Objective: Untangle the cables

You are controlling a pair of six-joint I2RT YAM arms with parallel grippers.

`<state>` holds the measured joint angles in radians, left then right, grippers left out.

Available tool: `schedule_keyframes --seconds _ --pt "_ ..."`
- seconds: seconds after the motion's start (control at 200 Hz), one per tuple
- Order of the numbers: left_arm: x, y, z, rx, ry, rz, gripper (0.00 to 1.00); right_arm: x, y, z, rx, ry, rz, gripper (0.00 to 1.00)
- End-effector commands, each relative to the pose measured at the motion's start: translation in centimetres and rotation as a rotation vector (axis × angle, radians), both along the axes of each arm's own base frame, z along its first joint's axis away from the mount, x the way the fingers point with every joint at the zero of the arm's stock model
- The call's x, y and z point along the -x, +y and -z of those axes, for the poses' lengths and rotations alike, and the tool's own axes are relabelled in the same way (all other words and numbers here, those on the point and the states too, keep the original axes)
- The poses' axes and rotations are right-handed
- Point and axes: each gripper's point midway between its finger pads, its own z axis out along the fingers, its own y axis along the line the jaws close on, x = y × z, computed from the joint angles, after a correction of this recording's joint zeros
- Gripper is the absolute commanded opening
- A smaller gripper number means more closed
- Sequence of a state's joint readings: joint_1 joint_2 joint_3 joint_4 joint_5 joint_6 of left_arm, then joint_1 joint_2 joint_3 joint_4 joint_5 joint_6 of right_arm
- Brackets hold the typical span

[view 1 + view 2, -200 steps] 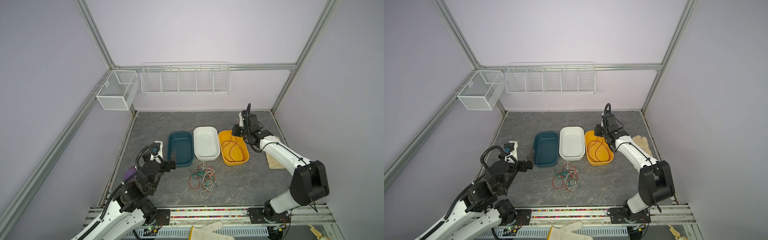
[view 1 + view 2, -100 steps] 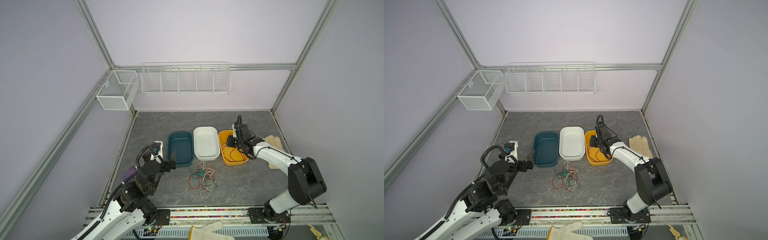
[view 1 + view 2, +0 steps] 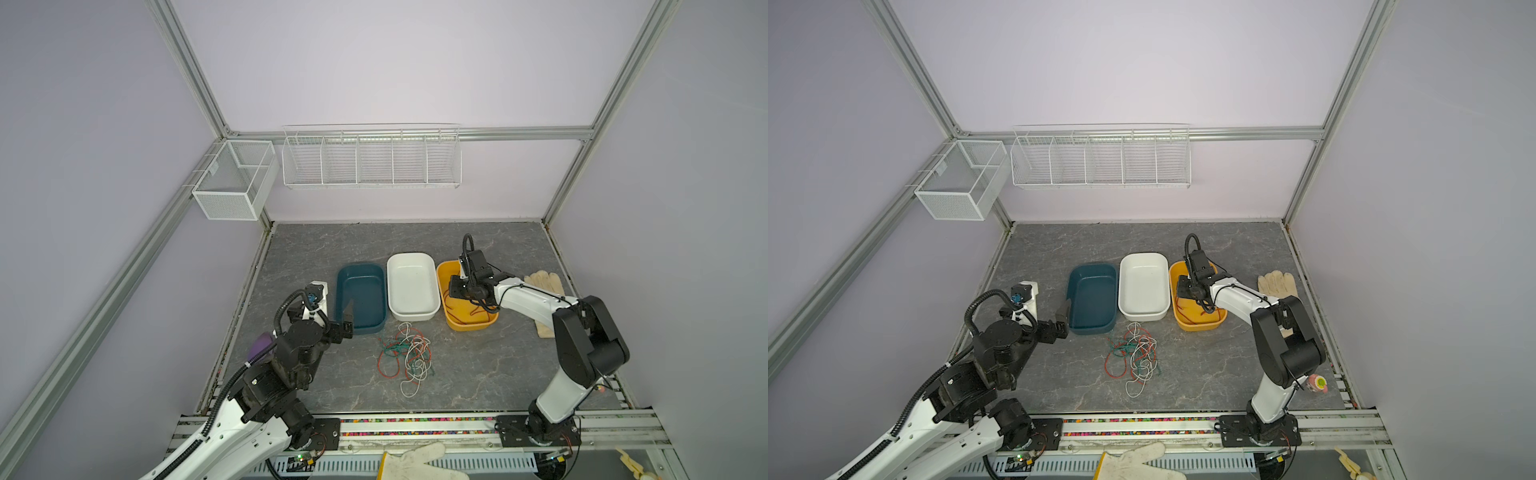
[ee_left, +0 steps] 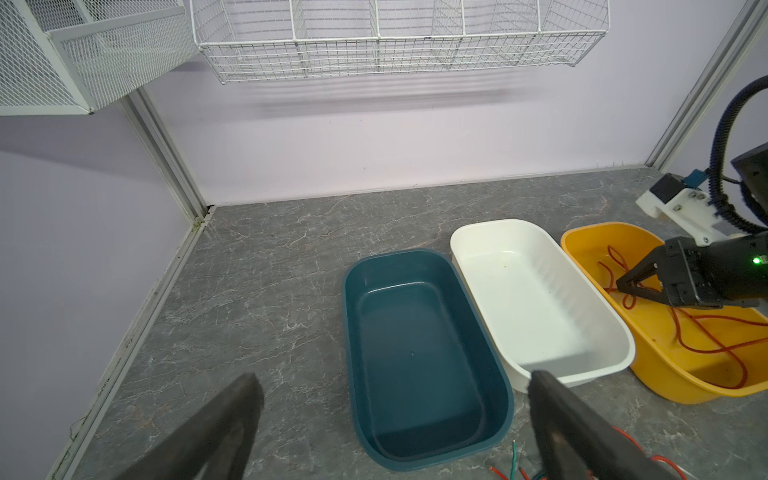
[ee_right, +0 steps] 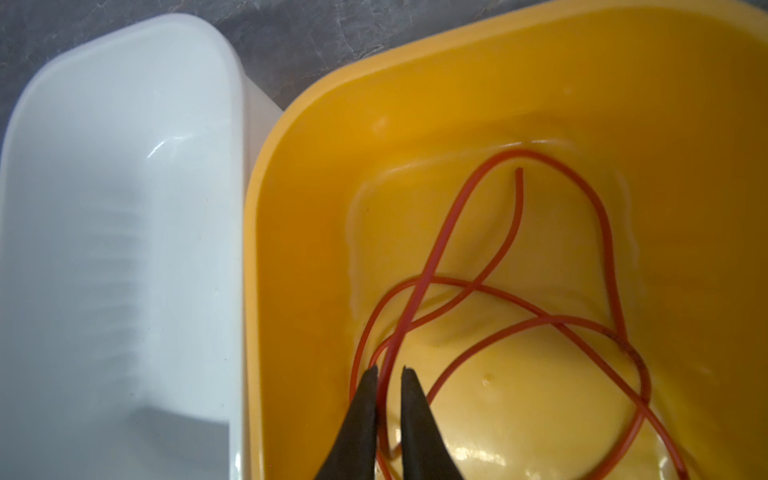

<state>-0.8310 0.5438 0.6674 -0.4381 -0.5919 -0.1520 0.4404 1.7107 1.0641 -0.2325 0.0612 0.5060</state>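
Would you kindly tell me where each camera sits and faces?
Both top views: high in front, looking down on the table; left arm, right arm, cable tangle show.
Left wrist: faces the back wall over the teal tray; open left gripper shows.
Right wrist: looks down into the yellow tray; parted right gripper straddles the red cable.
Shared: all show the yellow tray.

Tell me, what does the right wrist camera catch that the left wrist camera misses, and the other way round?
Only the right wrist view: a close look at the right gripper, its fingertips slightly apart with a strand of the red-orange cable running between them, plus that cable's cut end. Only the left wrist view: the teal tub, empty, the wire wall basket, the mesh box, and the left gripper wide open. Both: the white tub, empty, and the yellow tub holding the red-orange cable.
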Motion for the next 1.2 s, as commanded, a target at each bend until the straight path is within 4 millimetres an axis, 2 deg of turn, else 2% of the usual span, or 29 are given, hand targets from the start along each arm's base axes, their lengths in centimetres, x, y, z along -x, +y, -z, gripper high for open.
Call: schedule_keyframes --seconds 0.0,0.09,0.305,0.445,0.57,0.83,0.86,0.875,1.03,1.194 --pt "0.0 -0.2 0.2 -0.006 0.0 0.01 0.99 0.2 0.3 -2.7 -0.031 -0.032 -0.01 0.27" --pt "0.0 -0.2 0.2 -0.006 0.0 0.011 0.99 0.5 0.6 -3.8 -0.046 -0.043 -0.025 0.36" --pt "0.0 -0.2 0.2 -0.005 -0.002 0.013 0.99 1.2 0.1 -7.0 -0.051 -0.096 -0.037 0.48" --pt "0.1 -0.3 0.2 -0.005 0.002 0.021 0.99 2.6 0.1 -8.9 -0.059 -0.117 -0.07 0.61" --pt "0.3 -0.7 0.3 -0.008 0.01 0.049 0.99 5.3 1.9 -9.8 -0.118 -0.116 -0.2 0.65" --pt "1.0 -2.5 1.0 -0.016 0.038 0.165 0.99 13.4 6.4 -10.8 -0.288 -0.106 -0.506 0.71" --pt "1.0 -2.7 1.2 -0.017 0.046 0.177 0.99 14.2 6.9 -11.4 -0.31 -0.119 -0.538 0.71" --pt "1.1 -2.8 1.2 -0.015 0.049 0.182 0.99 14.9 6.9 -10.5 -0.31 -0.099 -0.549 0.71" --pt "1.3 -3.8 1.9 -0.012 0.077 0.226 0.99 18.3 8.6 -10.0 -0.353 -0.087 -0.674 0.71" --pt "1.6 -5.3 2.9 -0.016 0.124 0.296 0.99 19.3 9.2 -7.4 -0.327 -0.031 -0.7 0.69"
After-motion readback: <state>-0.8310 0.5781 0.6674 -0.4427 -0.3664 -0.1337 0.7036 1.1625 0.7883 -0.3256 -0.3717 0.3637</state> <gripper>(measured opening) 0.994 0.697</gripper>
